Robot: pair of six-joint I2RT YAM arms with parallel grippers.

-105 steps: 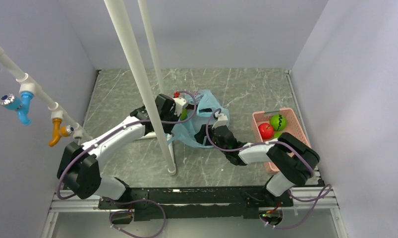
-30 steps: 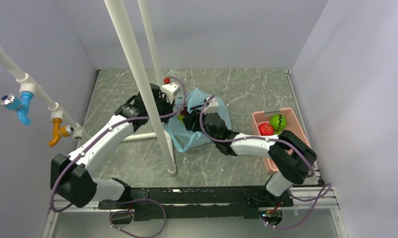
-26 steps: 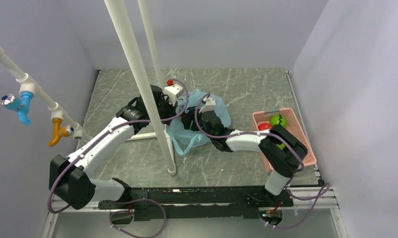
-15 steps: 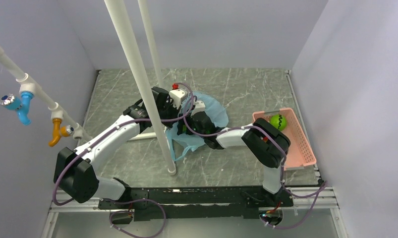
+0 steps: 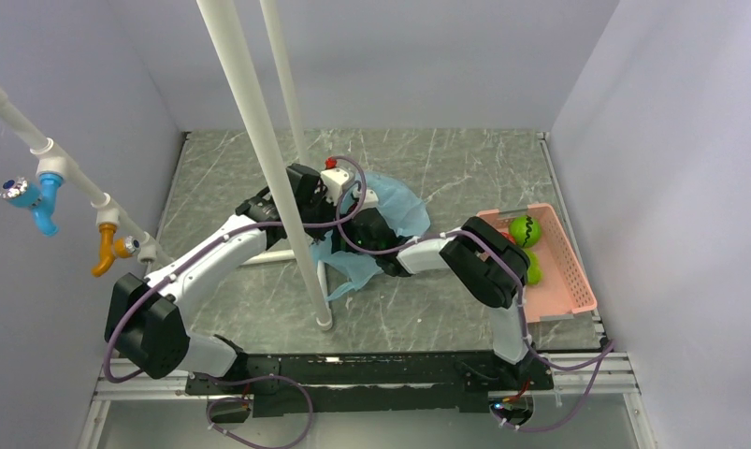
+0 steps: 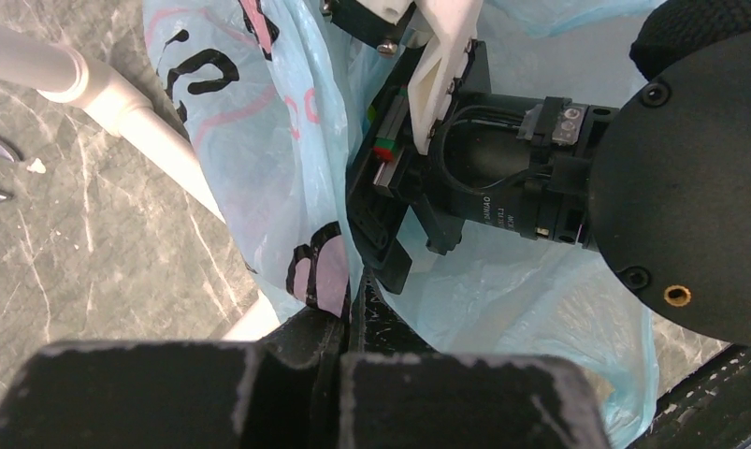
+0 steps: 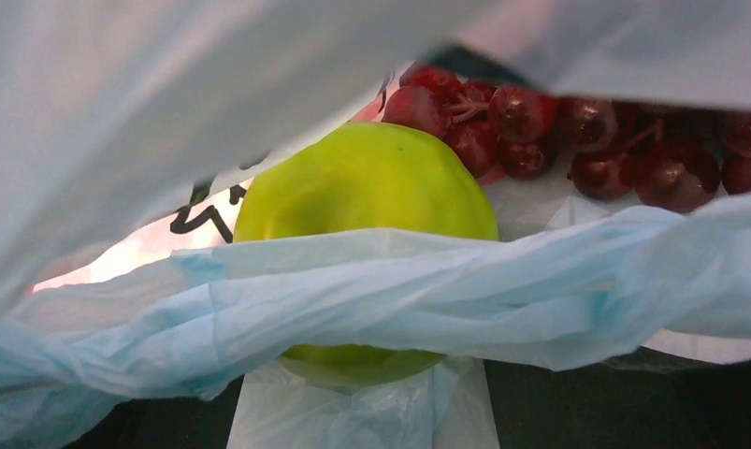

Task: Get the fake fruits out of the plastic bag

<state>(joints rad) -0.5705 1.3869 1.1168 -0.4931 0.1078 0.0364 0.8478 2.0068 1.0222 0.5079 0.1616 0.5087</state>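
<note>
The light blue-green plastic bag (image 5: pixel 397 204) lies mid-table. My left gripper (image 5: pixel 339 208) is shut on the bag's edge, as the left wrist view (image 6: pixel 353 313) shows, holding the mouth up. My right gripper (image 5: pixel 353 236) reaches into the bag from the right, and its wrist shows in the left wrist view (image 6: pixel 502 187). In the right wrist view a green round fruit (image 7: pixel 367 201) is held between the fingers of my right gripper (image 7: pixel 367 416). A twisted fold of bag (image 7: pixel 427 290) crosses in front of the fruit. A dark purple grape bunch (image 7: pixel 577 131) lies behind the fruit.
A pink slotted tray (image 5: pixel 563 285) at the right holds a green fruit with a dark mark (image 5: pixel 524 229) and another green piece (image 5: pixel 534 271). Two white poles (image 5: pixel 264 159) with a floor stand (image 5: pixel 259 254) rise left of the bag. Pipe fittings (image 5: pixel 35 201) line the left wall.
My right gripper has pushed leftward, deeper into the bag, and its arm has swung left and now partly covers the red fruit in the tray. My left gripper still holds the bag edge.
</note>
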